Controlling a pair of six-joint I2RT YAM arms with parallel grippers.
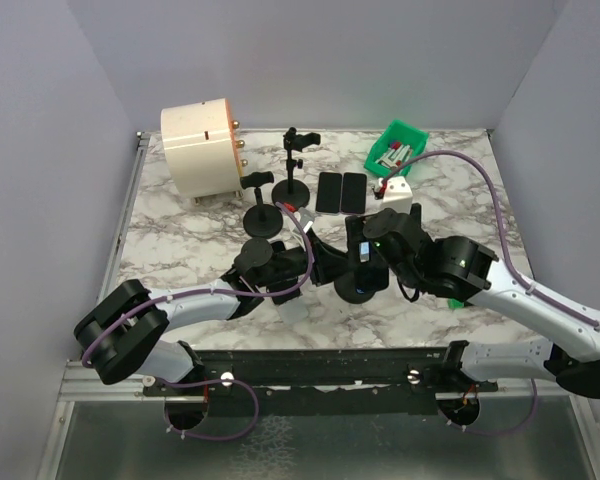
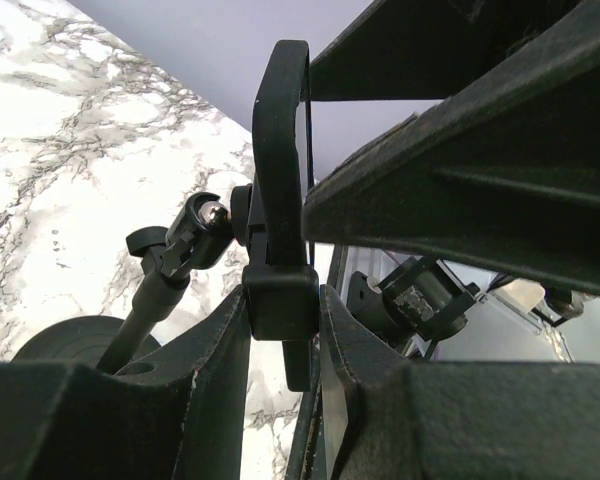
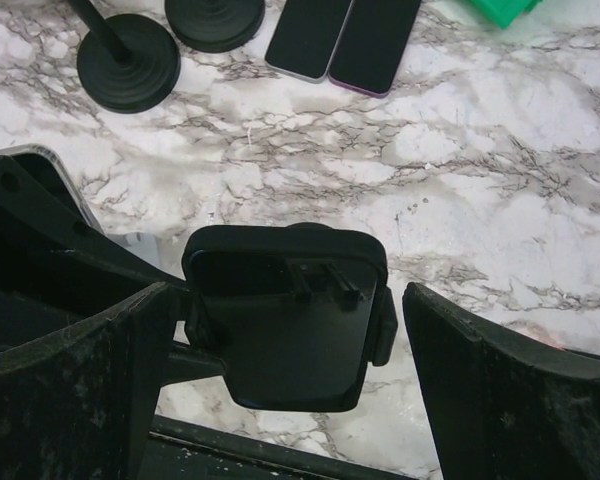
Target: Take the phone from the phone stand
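Phone stand cradle (image 2: 280,200) upright | left tool (image 2: 283,310) clamps it | right tool (image 3: 285,370) apart

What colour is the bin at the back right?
The bin is green, clearest in top external view.

green bin (image 1: 420,136) contents: too small | phone stand (image 1: 359,290) head: hidden from above

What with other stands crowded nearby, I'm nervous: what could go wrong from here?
The left tool pinches the cradle edge-on; it could slip or tip the stand. The open right tool flanks the phone's front, so closing may grab the cradle itself. A spare stand sits beside the left arm, easily knocked.
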